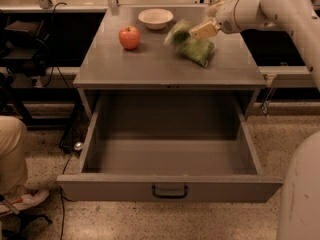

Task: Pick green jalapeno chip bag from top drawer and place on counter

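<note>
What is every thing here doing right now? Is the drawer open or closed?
top drawer: pulled wide open, chip bag not in it.
green jalapeno chip bag: falling from the opening gripper toward the counter, right side.
counter: holding the apple and bowl.
gripper: over the counter, at the bag's top edge; touching or not, I cannot tell.
red apple: standing upright, left of the bag.
white bowl: right side up, at the back.

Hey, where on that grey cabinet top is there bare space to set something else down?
The front strip of the counter, ahead of the apple and chip bag, is bare. The open drawer also shows a bare floor. The back is crowded: bowl, apple, chip bag, and the gripper just over the bag.
</note>
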